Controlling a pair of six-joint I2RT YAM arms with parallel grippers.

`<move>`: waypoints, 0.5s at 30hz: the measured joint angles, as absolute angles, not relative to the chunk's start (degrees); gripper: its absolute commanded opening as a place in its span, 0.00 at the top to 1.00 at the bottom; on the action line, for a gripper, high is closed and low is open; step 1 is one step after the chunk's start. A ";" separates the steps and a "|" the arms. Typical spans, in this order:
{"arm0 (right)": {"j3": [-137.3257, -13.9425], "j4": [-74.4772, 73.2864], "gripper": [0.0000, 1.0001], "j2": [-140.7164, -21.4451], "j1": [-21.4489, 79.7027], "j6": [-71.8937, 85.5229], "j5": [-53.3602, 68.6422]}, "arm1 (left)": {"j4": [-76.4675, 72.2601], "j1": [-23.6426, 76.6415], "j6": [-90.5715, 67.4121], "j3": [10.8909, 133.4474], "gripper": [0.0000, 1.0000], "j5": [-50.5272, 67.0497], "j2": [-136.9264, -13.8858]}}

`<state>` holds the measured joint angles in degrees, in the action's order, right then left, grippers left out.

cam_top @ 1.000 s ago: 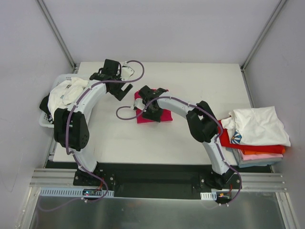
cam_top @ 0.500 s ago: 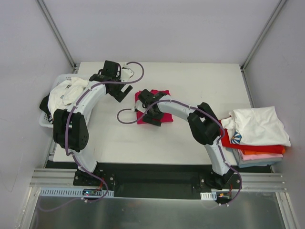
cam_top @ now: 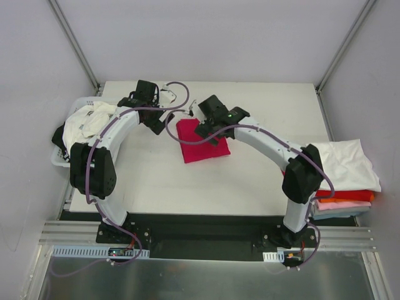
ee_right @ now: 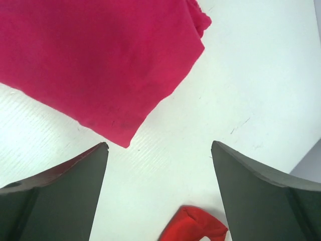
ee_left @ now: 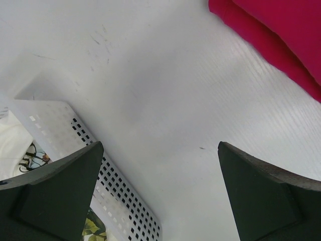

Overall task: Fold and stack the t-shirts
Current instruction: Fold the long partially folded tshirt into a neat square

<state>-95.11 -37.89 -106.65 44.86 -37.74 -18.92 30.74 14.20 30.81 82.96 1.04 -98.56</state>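
Right gripper (ee_right: 156, 150) now off shirt (cam_top: 203, 149) (part-hidden)

Shirt (cam_top: 203, 147) centre; stack (cam_top: 342, 167) R, basket (cam_top: 60, 161) L

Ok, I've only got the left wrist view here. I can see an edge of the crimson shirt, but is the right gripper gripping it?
Observer: No. The right gripper is open and hovers by the edge of the crimson shirt, with nothing between its fingers. The shirt lies folded on the table.
Operator: Where is the stack?
Observer: The stack sits at the table's right edge, with a white shirt on top.
Operator: Anything in the basket?
Observer: Yes, the basket at the left edge holds crumpled white cloth.
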 measured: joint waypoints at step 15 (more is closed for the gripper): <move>-99.57 -44.95 0.12 -109.25 26.72 -27.35 8.69 | 30.74 14.33 30.02 82.67 0.01 1.26 -98.56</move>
<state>-99.57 -44.95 -109.25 26.72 -27.35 8.69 30.74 14.33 30.02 82.67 1.26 -98.56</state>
